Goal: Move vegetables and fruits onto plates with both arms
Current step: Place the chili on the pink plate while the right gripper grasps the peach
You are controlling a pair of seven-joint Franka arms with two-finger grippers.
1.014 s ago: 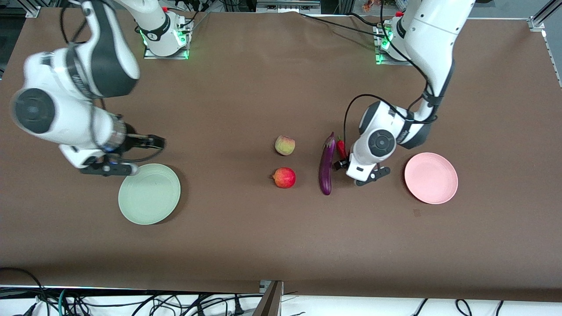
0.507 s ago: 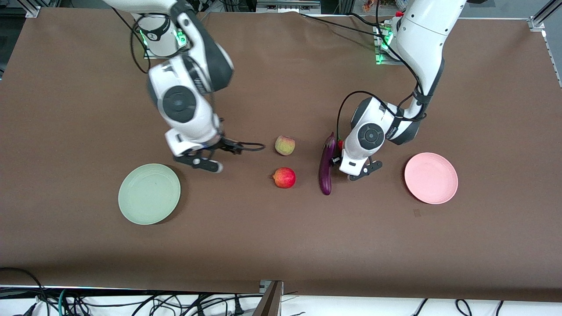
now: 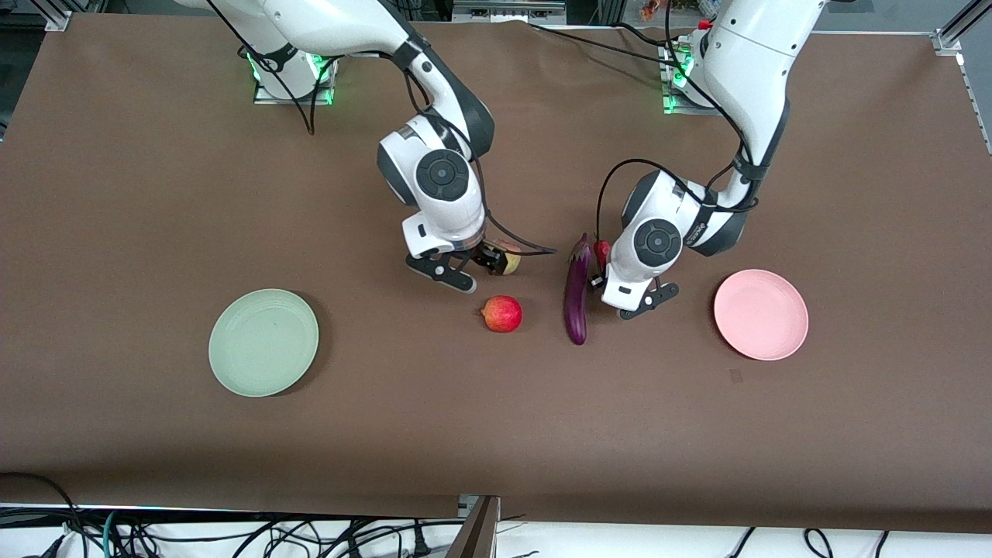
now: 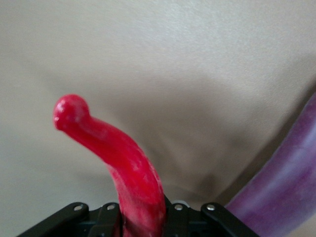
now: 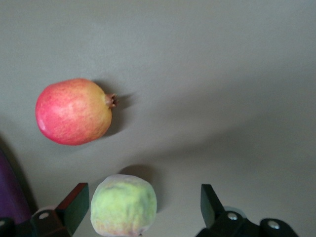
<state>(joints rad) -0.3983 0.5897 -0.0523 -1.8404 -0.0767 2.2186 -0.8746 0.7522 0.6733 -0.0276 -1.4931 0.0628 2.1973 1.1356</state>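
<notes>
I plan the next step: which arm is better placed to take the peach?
Right. The right gripper is open above the peach, while the left gripper is at the chili pepper.

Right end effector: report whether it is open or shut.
Open. In the right wrist view the right end effector has its fingers spread wide, with the peach below them.

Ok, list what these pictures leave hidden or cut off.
- Chili pepper: in the front view, mostly hidden by the left arm's wrist; its stem end is cut off at the left wrist view's edge.
- Peach: in the front view, largely covered by the right gripper, which is open above it.
- Eggplant: cut off at the right edge of the left wrist view.
</notes>
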